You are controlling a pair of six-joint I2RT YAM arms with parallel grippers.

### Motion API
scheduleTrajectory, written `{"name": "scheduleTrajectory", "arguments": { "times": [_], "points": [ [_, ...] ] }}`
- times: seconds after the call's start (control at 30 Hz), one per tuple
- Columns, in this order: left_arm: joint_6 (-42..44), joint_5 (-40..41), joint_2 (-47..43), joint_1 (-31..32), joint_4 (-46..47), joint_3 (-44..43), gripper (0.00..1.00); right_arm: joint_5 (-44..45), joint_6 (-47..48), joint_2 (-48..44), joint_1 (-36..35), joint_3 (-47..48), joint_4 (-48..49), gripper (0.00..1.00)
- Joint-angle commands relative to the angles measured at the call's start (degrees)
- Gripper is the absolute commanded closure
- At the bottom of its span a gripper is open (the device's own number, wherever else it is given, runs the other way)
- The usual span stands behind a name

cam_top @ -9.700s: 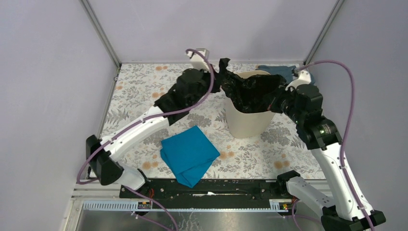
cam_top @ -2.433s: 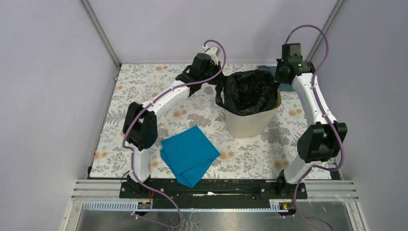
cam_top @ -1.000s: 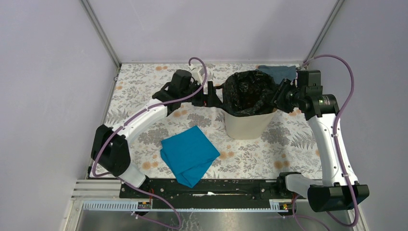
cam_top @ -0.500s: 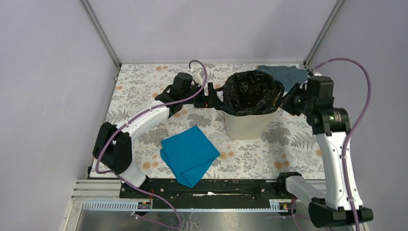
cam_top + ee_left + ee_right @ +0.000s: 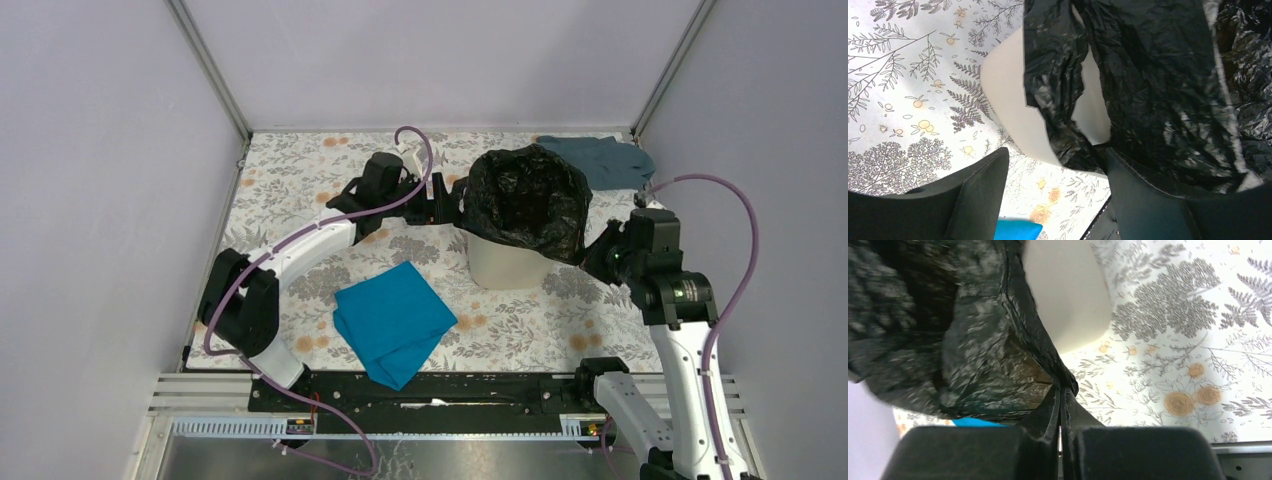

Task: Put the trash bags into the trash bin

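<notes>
Trash bag (image 5: pixel 525 200) lines the bin (image 5: pixel 505 266), right fingers (image 5: pixel 1040 417) clamped on its hem, seemingly to stretch it over the rim, left fingers (image 5: pixel 980 187) spread apart alongside.

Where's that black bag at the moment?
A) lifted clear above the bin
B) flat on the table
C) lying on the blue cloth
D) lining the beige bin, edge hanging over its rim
D: the black bag fills the mouth of the beige bin, its edge draped down outside the rim, where the right tool pinches it.
</notes>
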State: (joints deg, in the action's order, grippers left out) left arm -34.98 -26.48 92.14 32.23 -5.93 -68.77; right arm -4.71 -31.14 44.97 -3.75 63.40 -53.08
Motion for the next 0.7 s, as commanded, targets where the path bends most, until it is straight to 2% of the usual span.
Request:
{"name": "scheduleTrajectory", "arguments": {
  "times": [0.0, 0.13, 0.2, 0.23, 0.33, 0.43, 0.53, 0.67],
  "points": [
    [0.0, -0.99, 2.15, 0.01, 2.89, -1.18, 0.28, 3.37, 0.6, -0.38, 0.06, -5.31, 5.51, 1.0],
    [-0.47, -0.55, 3.51, 0.69, 4.51, -0.37, 0.36, 6.83, 2.76, 0.26, 0.13, -11.51, 11.65, 0.97],
    [-0.76, -0.63, 4.08, 0.94, 4.79, -0.24, 0.39, 7.05, 3.61, 1.44, 0.11, -13.11, 12.95, 0.83],
    [-0.72, -0.75, 4.21, 0.99, 4.75, -0.29, 0.39, 6.82, 3.86, 2.32, 0.08, -12.09, 11.93, 0.81],
    [0.25, 0.15, 3.1, 0.97, 3.81, -0.23, 0.4, 6.95, 5.27, 3.34, 0.12, -5.57, 5.54, 0.71],
    [1.3, 0.53, 2.13, 0.99, 2.57, -0.34, 0.4, 8.07, 5.72, 1.63, 0.07, 1.4, 0.19, 0.53],
    [2.33, 0.33, 0.89, 0.85, 1.01, -0.23, 0.39, 8.83, 6.69, 1.69, 0.1, 8.84, -3.74, 0.39],
    [3.46, 1.67, -2.24, 0.46, -0.3, 0.81, 0.38, 14.16, 9.46, 5.9, 0.06, 15.63, -1.7, 0.39]
  ]
}}
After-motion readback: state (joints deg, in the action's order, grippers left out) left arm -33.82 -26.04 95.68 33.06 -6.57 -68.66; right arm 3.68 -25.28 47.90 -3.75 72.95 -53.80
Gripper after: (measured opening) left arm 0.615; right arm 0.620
